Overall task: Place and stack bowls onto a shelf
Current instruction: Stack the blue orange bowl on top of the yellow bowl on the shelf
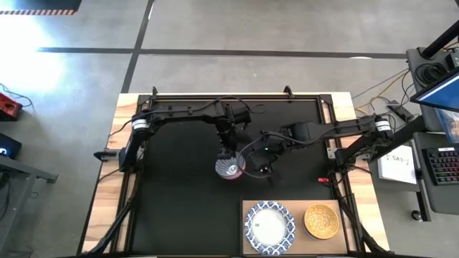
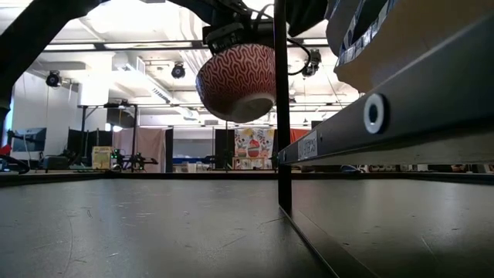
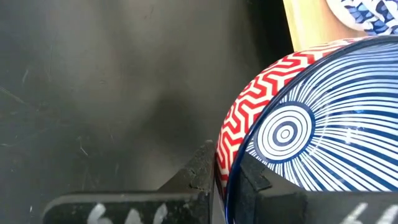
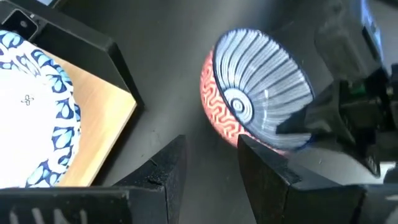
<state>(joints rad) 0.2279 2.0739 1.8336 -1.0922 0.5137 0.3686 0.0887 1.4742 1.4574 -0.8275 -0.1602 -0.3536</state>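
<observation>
A small bowl [image 1: 229, 169], red zigzag outside and blue-striped inside, hangs in the air over the black mat, clear of it in the low view [image 2: 235, 81]. My left gripper [image 1: 228, 158] is shut on its rim. My right gripper [image 4: 211, 146] is open just to the bowl's right [image 1: 254, 169], its fingers pointing at the bowl [image 4: 255, 112]. The pale wood shelf [image 1: 297, 209] lies at the table's near right. It carries a large white bowl with a blue rim [image 1: 269, 227] and an orange-yellow bowl [image 1: 321, 221]. My left gripper pinches the bowl's rim [image 3: 231, 155] between its two fingers, one finger [image 3: 199, 171] outside the red wall and one [image 3: 255, 182] inside on the blue stripes. The fingers come from above, pointing down. The bowl hangs below them, tilted and lifted clear.
The black mat [image 1: 179, 193] with its metal frame [image 2: 282, 108] covers most of the table. The shelf's edge [image 4: 109, 121] and the white bowl [image 4: 31, 106] lie close to my right gripper. A monitor, a keyboard and papers sit beyond the table's right edge.
</observation>
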